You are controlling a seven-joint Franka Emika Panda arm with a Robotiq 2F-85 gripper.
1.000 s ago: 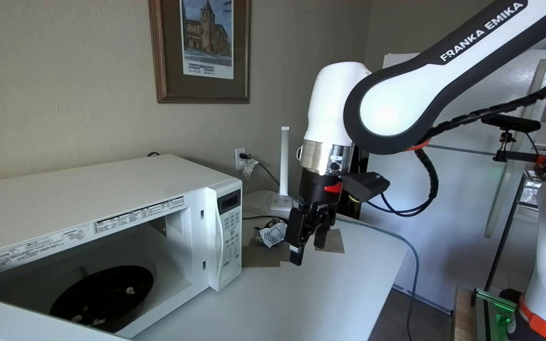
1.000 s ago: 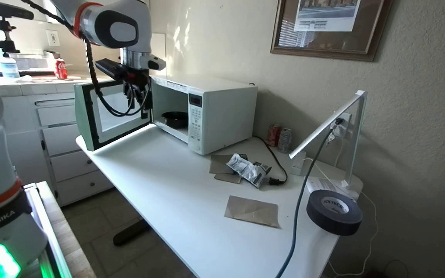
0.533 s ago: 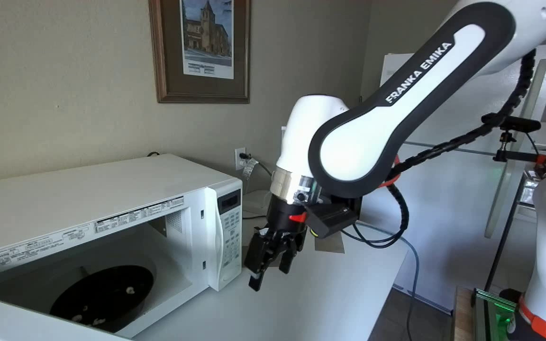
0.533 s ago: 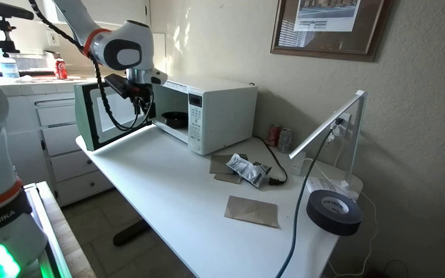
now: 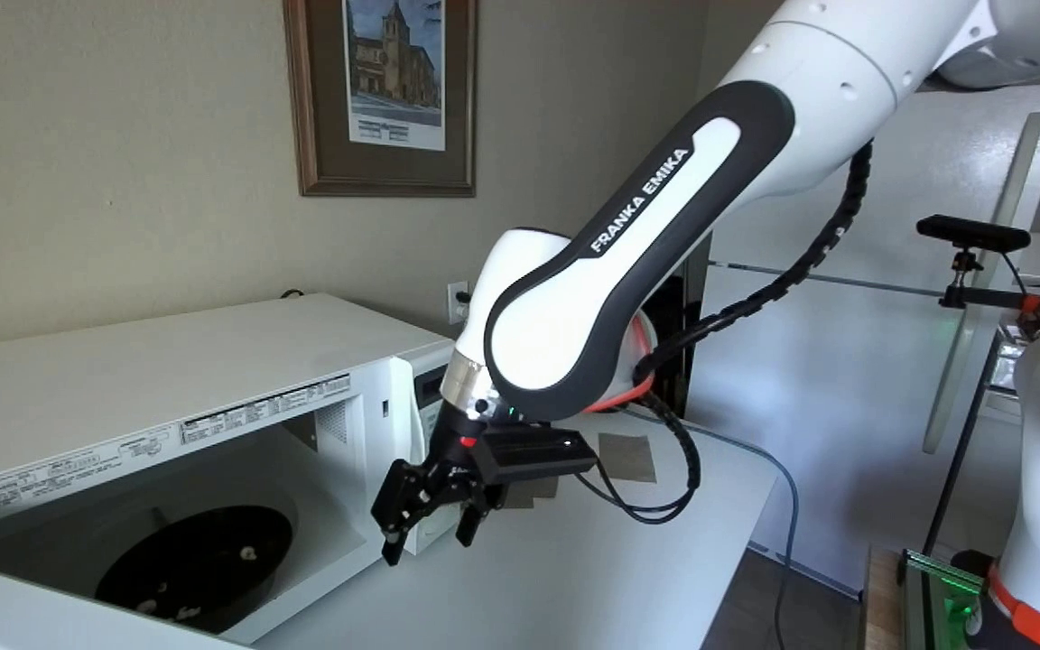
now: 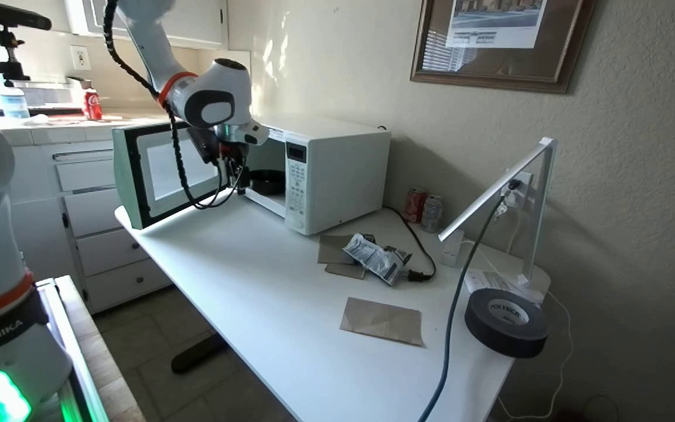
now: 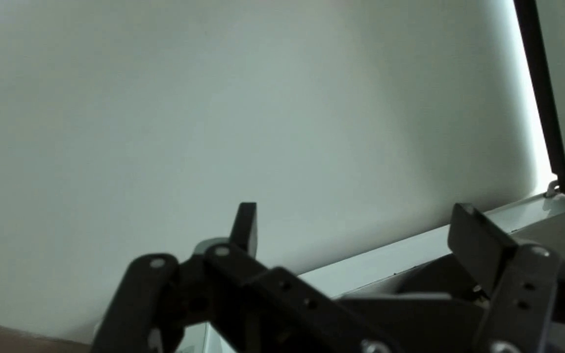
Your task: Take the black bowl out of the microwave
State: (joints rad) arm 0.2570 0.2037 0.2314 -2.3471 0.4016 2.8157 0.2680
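The black bowl (image 5: 199, 560) sits inside the open white microwave (image 5: 213, 361), with a few small pale bits in it. In an exterior view the bowl (image 6: 267, 183) shows through the opening of the microwave (image 6: 349, 170). My gripper (image 5: 430, 543) is open and empty, tilted, in front of the control panel side of the microwave and apart from the bowl. In the wrist view the open fingers (image 7: 355, 215) are over the white table, with the microwave's front lip (image 7: 380, 267) behind them. Part of the bowl (image 7: 434, 277) shows there, partly hidden by the right finger.
The microwave door (image 6: 132, 176) stands wide open; its edge shows in the wrist view (image 7: 540, 88). On the white table (image 6: 244, 275) lie a silver packet (image 6: 375, 258), brown cardboard pieces (image 6: 383, 320) and a tape roll (image 6: 506, 322). A cable (image 6: 452, 328) crosses the table's far end.
My arm has moved down and toward the microwave opening. The gripper has tilted and stays open. The bowl and the microwave have not moved.
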